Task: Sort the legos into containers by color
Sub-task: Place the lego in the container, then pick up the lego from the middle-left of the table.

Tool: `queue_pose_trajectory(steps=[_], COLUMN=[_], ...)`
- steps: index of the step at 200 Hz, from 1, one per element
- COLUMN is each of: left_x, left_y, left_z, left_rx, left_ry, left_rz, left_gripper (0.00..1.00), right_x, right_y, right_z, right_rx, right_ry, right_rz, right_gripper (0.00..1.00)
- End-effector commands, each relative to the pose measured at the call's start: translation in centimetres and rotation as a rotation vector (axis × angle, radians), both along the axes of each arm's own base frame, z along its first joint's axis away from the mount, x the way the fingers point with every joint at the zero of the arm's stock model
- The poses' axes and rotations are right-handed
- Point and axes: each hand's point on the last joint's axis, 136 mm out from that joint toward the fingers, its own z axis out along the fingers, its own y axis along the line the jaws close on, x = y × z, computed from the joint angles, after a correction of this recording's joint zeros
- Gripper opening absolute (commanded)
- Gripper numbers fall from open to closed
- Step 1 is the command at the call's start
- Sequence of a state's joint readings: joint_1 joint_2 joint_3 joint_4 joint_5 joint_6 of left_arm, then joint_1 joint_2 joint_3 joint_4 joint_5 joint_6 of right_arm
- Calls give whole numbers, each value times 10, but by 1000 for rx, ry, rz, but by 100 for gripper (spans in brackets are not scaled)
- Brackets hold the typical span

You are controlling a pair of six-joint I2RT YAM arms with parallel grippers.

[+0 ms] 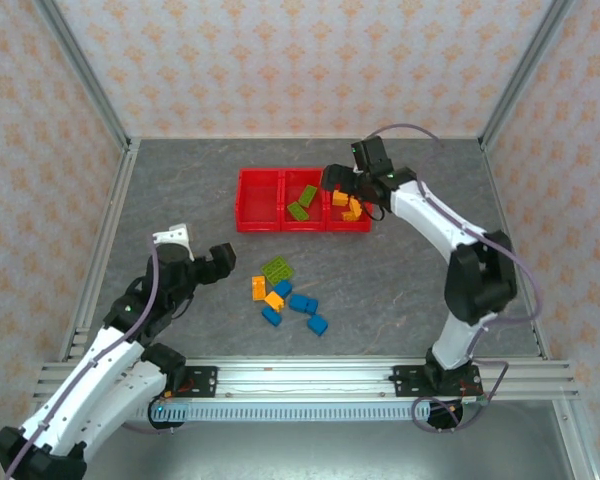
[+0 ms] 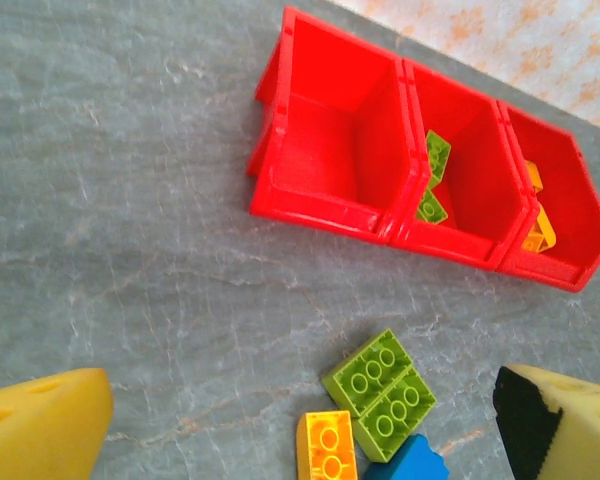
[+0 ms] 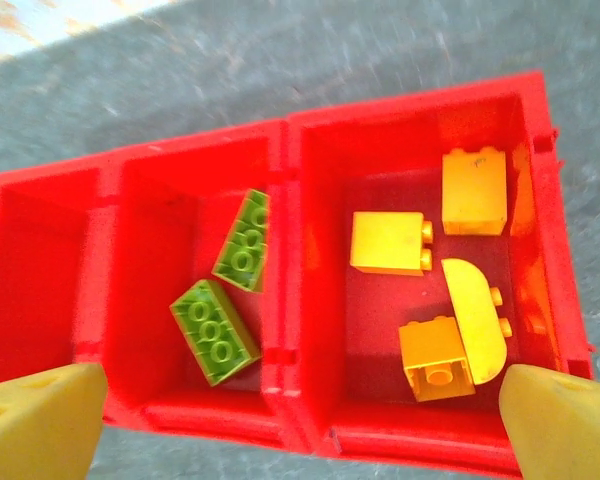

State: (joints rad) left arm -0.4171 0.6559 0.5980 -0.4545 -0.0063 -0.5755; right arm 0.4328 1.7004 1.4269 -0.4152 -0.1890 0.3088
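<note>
The red containers [image 1: 280, 227] stand at mid-back as one tray of three bins. The left bin [image 3: 40, 270] is empty. Two lime green legos [image 3: 213, 331] lie in the middle bin, and several orange legos [image 3: 388, 243] in the right bin. My right gripper [image 1: 346, 186] hovers over the right bin, open [image 3: 300, 425] with nothing between its fingers. Loose legos lie on the table nearer me: a lime green pair [image 1: 277, 269], two orange [image 1: 259, 288] and several blue [image 1: 302, 302]. My left gripper [image 1: 206, 262] is open [image 2: 300, 430] just left of this pile, the green pair [image 2: 380, 393] ahead of it.
Grey table inside a walled cell with metal posts at the corners. The right arm's cable loops above the tray's right end. A metal rail runs along the near edge.
</note>
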Motion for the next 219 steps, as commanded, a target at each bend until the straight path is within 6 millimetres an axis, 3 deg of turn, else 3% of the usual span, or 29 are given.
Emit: queue_pose_trajectory(steps=[1, 31, 78, 139, 168, 219], left_x=[-7, -15, -14, -16, -13, -6], left_y=[-7, -30, -53, -66, -80, -81], left_z=[-30, -73, -80, -110, -114, -125], left_rx=[-50, 0, 44, 111, 79, 155], left_ry=[140, 278, 304, 397, 384, 423], left_rz=[65, 45, 8, -44, -101, -105], left_gripper=[98, 90, 85, 81, 83, 83], right_x=[-14, -47, -79, -87, -86, -84], right_y=[-16, -25, -40, -39, -39, -37], right_z=[6, 14, 10, -3, -2, -8], right_rx=[-74, -24, -20, -11, -13, -13], right_ry=[-66, -97, -111, -91, -92, -74], right_rz=[-28, -16, -9, 8, 5, 11], right_gripper=[100, 100, 99, 95, 94, 93])
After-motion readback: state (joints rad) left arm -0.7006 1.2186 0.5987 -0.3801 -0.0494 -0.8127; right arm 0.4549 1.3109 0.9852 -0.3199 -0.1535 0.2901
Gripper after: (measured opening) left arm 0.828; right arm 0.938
